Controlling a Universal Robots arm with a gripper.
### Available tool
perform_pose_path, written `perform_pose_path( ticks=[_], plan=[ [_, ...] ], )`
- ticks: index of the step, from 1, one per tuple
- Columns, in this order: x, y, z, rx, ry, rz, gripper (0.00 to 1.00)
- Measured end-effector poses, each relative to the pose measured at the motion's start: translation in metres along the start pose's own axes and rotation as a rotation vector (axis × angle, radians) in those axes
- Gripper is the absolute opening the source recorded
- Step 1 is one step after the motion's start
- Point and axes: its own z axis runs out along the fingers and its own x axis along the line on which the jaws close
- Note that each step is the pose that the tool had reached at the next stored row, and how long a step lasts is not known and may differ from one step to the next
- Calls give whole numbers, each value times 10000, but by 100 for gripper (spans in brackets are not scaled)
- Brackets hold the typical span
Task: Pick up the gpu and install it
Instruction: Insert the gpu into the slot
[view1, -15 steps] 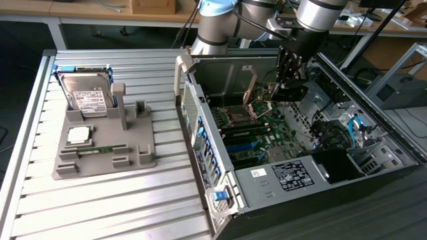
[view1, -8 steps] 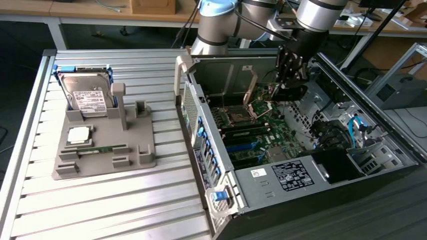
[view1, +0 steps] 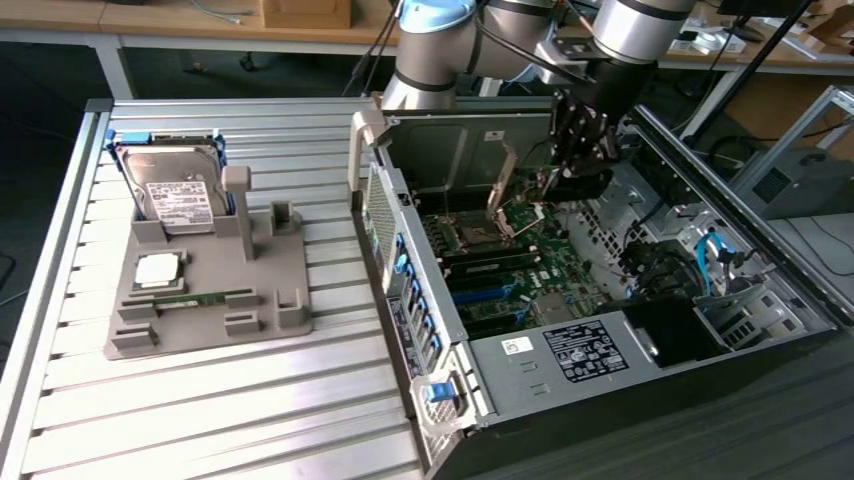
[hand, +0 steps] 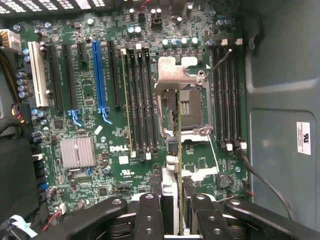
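- The hand pinches the gpu between its fingers, inside the open computer case on the bench, towards the exterior view's right edge.
- The gpu stands on edge over the CPU socket, between two banks of memory slots.
- Its long axis runs parallel to those slots and to the blue expansion slot, which lies well apart.
- The case's far wall stands close behind the hand.
- The hard drive sits in a grey holder near the bench's far corner on the exterior view's left.

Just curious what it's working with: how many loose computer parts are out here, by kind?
Hard drive: 1
Silver square chip: 1
Green memory stick: 1
The gpu, held in the gripper: 1
Total: 4
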Motion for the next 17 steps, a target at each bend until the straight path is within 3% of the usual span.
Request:
perform_pose_path(
  ticks=[7, 17],
  plan=[
    [0, 0, 0, -17, -13, -686, 27],
    [30, 3, 2, -17, -14, -695, 27]
  ],
)
